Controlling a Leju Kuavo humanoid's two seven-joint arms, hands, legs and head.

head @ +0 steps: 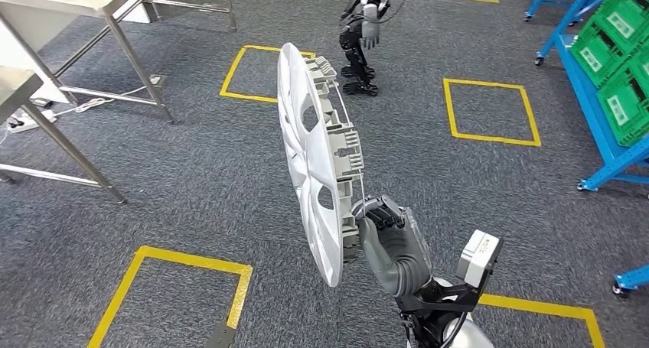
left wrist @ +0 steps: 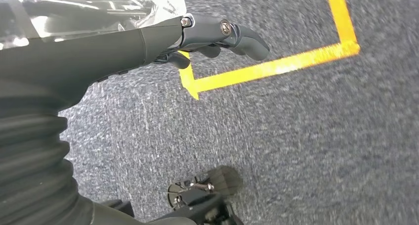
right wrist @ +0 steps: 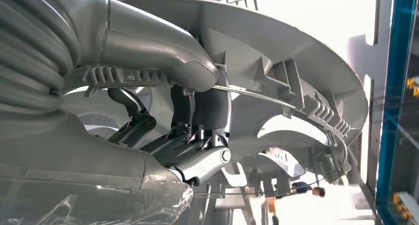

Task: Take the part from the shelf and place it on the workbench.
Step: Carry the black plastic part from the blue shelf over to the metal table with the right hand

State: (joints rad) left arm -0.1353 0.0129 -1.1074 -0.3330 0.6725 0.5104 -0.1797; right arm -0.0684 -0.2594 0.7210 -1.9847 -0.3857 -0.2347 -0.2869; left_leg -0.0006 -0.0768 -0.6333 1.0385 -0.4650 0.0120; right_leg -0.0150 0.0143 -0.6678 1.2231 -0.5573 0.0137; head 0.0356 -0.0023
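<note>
Fingers [head: 383,214] of the right hand [head: 390,241] clamp the part's [head: 310,157] near rim, holding it on edge for carrying toward the tables [head: 46,4] far left. Left hand [left wrist: 197,34] hangs, fingers open, holding nothing. Thumb [right wrist: 158,47] hooks the rim.

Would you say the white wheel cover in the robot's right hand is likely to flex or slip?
The wheel cover looks thin, ribbed plastic: probably light, slightly flexible. The right hand grips only its lower rim, so it may pivot or slip.
</note>
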